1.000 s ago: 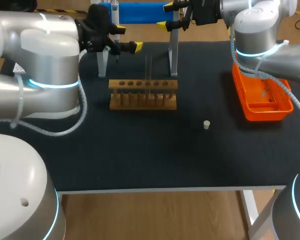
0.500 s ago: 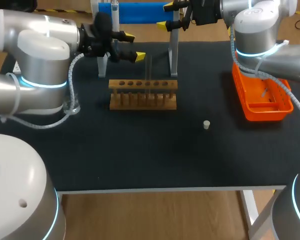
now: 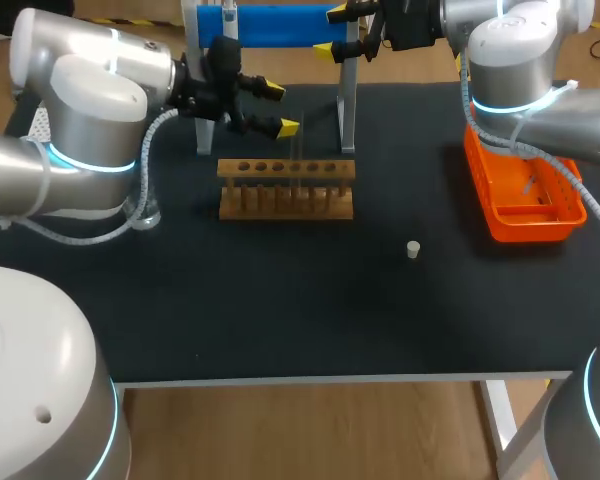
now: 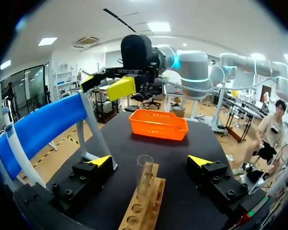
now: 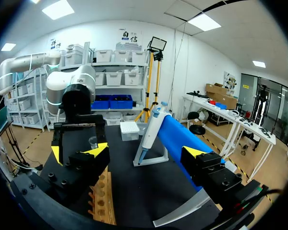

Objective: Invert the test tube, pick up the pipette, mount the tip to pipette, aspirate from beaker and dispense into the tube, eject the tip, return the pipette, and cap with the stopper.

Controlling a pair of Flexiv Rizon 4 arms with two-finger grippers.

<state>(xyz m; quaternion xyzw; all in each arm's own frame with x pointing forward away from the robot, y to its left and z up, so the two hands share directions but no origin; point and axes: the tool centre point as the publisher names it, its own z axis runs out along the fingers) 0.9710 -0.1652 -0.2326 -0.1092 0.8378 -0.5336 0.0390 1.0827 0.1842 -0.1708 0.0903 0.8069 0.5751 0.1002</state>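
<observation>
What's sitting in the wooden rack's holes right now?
One clear test tube stands upright in a hole of the wooden rack. The other holes look empty. The tube's lower end is hidden inside the rack, so I cannot tell what, if anything, it holds.

No readable text, label or number shows on the table [image 3: 280, 320].
</observation>
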